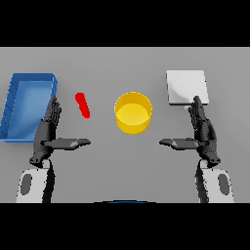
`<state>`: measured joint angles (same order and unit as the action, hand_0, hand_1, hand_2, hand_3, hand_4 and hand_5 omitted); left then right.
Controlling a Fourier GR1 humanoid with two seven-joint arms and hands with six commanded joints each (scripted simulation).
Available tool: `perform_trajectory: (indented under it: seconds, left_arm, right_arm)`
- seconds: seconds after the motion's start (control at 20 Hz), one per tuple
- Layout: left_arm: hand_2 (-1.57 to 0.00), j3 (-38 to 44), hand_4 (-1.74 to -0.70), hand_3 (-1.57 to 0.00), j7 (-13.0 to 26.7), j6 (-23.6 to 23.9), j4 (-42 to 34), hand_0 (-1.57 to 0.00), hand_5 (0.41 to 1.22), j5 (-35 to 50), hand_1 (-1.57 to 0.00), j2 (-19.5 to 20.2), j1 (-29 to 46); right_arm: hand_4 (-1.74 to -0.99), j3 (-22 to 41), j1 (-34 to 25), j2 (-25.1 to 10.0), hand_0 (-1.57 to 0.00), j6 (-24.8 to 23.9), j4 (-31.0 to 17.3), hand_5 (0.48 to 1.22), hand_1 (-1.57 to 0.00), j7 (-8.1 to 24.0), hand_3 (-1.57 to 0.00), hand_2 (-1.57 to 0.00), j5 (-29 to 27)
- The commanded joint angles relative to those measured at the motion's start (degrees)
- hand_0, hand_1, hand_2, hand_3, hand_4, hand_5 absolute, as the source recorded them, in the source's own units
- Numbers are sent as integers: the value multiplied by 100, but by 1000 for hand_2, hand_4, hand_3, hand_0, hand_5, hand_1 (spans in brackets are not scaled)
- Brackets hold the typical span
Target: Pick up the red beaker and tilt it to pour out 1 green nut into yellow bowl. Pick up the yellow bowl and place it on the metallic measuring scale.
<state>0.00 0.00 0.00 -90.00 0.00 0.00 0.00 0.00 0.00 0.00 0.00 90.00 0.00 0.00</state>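
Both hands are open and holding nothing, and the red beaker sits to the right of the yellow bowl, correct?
Not quite. The head view shows the slim red beaker to the left of the round yellow bowl. The left hand and right hand are open and holding nothing.

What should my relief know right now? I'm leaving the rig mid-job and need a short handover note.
Left hand: open, fingers straight, thumb out, holding nothing, beside the blue tray.
Right hand: open, holding nothing, just below the metallic measuring scale.
Red beaker: on the table, right of the left hand, not grasped.
Yellow bowl: mid-table between the hands, no nut visible in it.
Green nut: not visible.
Done: nothing yet.
Left: grasp the beaker, pour one nut into the bowl, then set the bowl on the scale.
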Motion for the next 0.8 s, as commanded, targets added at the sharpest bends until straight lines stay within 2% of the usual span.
perform_trajectory:
  seconds: [0.0,0.25,0.3,0.35,0.4,0.5,0.6,0.65,0.75]
  left_arm:
    - [1,6,-1093,1,-3,0,-3,1,623,8,1,7,4]
    - [1,46,-1093,1,-14,-46,-17,1,623,55,1,71,31]
    - [1,-192,-1093,1,-222,-27,-289,1,623,-274,1,148,321]
    - [1,-309,-1094,1,-306,-12,-527,1,620,-449,1,219,536]
    - [1,-419,-1094,1,-223,66,-614,1,618,-636,1,210,549]
    - [1,-509,-1096,1,-150,47,-809,1,615,-716,1,241,770]
    - [1,-544,-1096,1,-35,47,-791,1,616,-796,1,275,771]
    - [1,-535,-1094,1,6,62,-709,1,613,-828,1,283,709]
    - [1,-558,-1090,1,81,104,-578,1,612,-932,1,280,511]
  right_arm:
    - [-1128,2,0,3,1,-7,0,660,1,-1,1,1,0]
    - [-1128,7,-10,0,1,-35,50,660,1,15,1,1,14]
    - [-1128,298,176,-160,1,-162,229,660,1,-495,1,1,627]
    - [-1128,549,350,-203,1,-227,393,663,1,-768,1,1,1033]
    - [-1127,691,471,-221,1,-308,447,664,1,-812,1,1,1322]
    - [-1126,831,551,-246,1,-333,646,668,1,-748,1,1,1532]
    - [-1112,818,531,-284,1,-396,632,659,1,-593,1,1,1637]
    - [-1120,887,680,-209,1,-374,702,660,1,-749,1,1,1605]
    - [-1123,911,611,-125,1,-388,733,653,1,-546,1,1,1596]
